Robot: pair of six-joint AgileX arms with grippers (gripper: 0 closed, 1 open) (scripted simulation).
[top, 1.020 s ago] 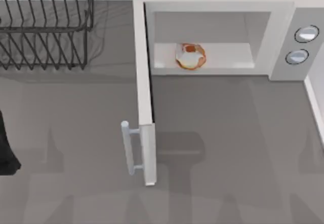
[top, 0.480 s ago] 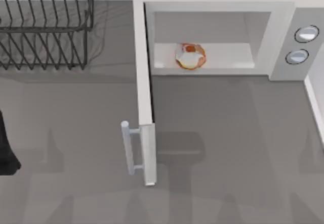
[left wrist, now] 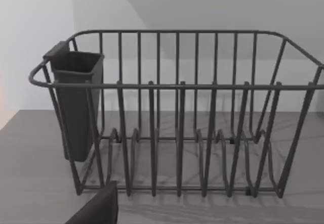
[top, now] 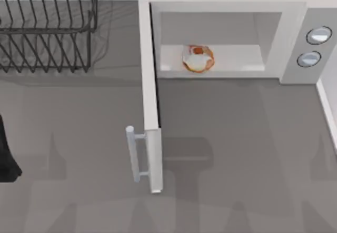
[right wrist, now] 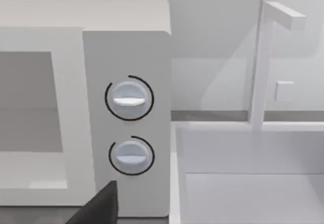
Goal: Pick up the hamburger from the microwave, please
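Grey desk point(top: 237, 138), wall behind. Microwave point(top: 295, 38) door point(top: 150, 101) stands swung wide, leaving access to the burger point(top: 198, 58) on its floor, untouched. Rack point(top: 47, 28) far left. Both claws' state: cannot tell.

Rendered kitchen counter, as I see it from my station.
I have a white microwave point(top: 226, 38) with two knobs point(right wrist: 129, 98), a black wire dish rack point(left wrist: 177, 118), and a white sink point(right wrist: 248, 173) with its tap point(right wrist: 263, 57).
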